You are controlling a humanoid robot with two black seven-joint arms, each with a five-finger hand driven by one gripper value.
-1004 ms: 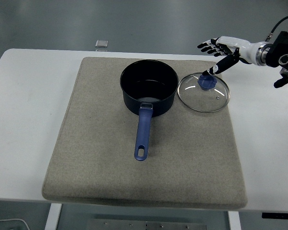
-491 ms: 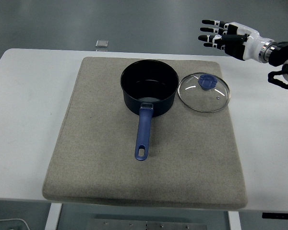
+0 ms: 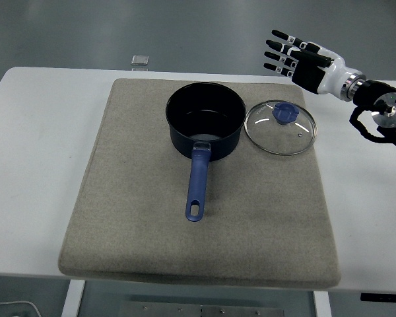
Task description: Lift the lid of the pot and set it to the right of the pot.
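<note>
A dark blue pot (image 3: pixel 205 127) with a blue handle pointing toward the near edge stands uncovered on a grey mat (image 3: pixel 138 218). Its glass lid (image 3: pixel 280 127), with a blue knob, lies flat on the mat just right of the pot, touching nothing else. My right hand (image 3: pixel 292 57) hovers above and behind the lid, well clear of it, fingers spread and holding nothing. The left arm does not show.
A small grey square object (image 3: pixel 140 60) lies at the table's far edge, behind the mat. The white table (image 3: pixel 33 152) shows bare on both sides of the mat.
The right hand has risen and drawn back from the lid knob, fingers spread. The lid and pot have not moved.
</note>
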